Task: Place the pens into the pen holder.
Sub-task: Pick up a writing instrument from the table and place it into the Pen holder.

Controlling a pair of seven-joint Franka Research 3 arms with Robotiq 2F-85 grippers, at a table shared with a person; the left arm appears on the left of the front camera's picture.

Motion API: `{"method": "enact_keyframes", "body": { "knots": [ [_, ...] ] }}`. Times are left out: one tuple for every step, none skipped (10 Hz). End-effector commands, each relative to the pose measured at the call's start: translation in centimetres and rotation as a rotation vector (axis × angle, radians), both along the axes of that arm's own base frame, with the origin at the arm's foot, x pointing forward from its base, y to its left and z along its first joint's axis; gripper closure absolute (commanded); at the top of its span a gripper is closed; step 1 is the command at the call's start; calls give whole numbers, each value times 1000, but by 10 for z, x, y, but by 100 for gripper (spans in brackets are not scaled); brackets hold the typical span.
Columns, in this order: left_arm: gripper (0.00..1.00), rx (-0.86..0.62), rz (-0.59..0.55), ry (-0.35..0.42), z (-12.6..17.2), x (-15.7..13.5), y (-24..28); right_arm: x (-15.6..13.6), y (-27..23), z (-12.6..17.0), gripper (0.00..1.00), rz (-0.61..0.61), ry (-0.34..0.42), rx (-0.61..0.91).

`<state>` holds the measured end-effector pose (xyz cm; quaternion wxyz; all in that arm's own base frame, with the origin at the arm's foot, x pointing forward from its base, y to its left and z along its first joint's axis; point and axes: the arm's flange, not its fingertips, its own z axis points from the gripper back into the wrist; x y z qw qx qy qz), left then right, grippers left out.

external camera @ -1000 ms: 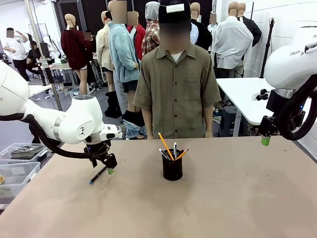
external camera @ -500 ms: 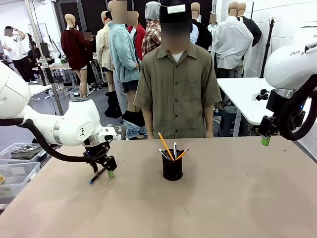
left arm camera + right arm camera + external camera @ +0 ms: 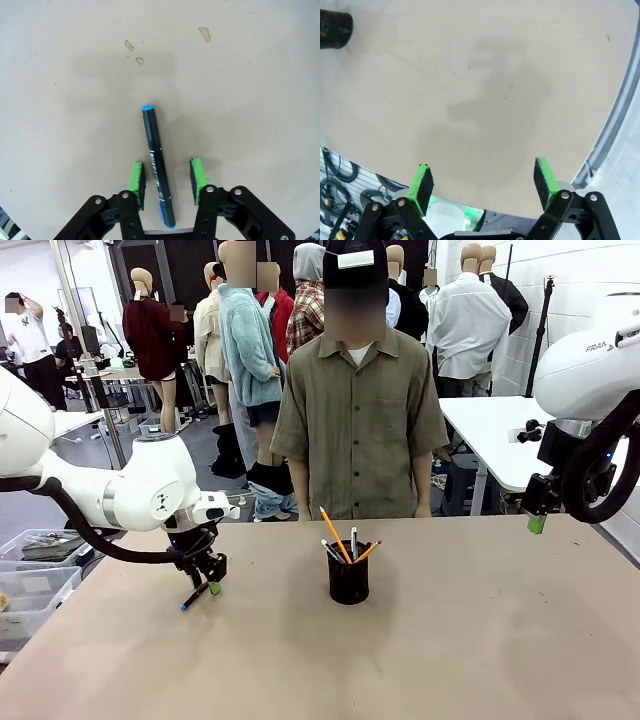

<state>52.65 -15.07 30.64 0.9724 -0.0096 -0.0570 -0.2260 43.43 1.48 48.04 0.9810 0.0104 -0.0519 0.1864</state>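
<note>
Near the table's (image 3: 450, 660) left edge, the left gripper (image 3: 167, 176) straddles a dark pen with blue ends (image 3: 156, 162) lying flat, its pads partly apart and not touching it. The right gripper (image 3: 486, 182) hangs wide apart, holding nothing, above the right edge. The pen holder (image 3: 348, 578) stands mid-table.

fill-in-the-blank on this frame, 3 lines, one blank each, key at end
1. The dark pen lies flat on the table between the ____ gripper's green pads.
2. The pen holder stands ____ in front of the person.
3. The right gripper's jaws are ____.

Missing: left; upright; open
</note>
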Motion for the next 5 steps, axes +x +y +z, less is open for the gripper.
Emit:
{"method": "enact_keyframes", "body": {
  "knots": [
    [100,-3,-19,23,-8,-8,0,0,0,2,0,-3,10,-7],
    [100,-2,-19,23,-9,-8,0,0,0,2,0,-3,10,-7],
    [100,-3,-18,23,-9,-10,0,0,0,2,0,-3,10,-7],
    [100,-8,-27,20,-7,-13,1,0,0,2,0,-3,10,-7],
    [100,-18,-47,7,-3,-18,1,0,0,2,0,-3,10,-7]
  ]
}}
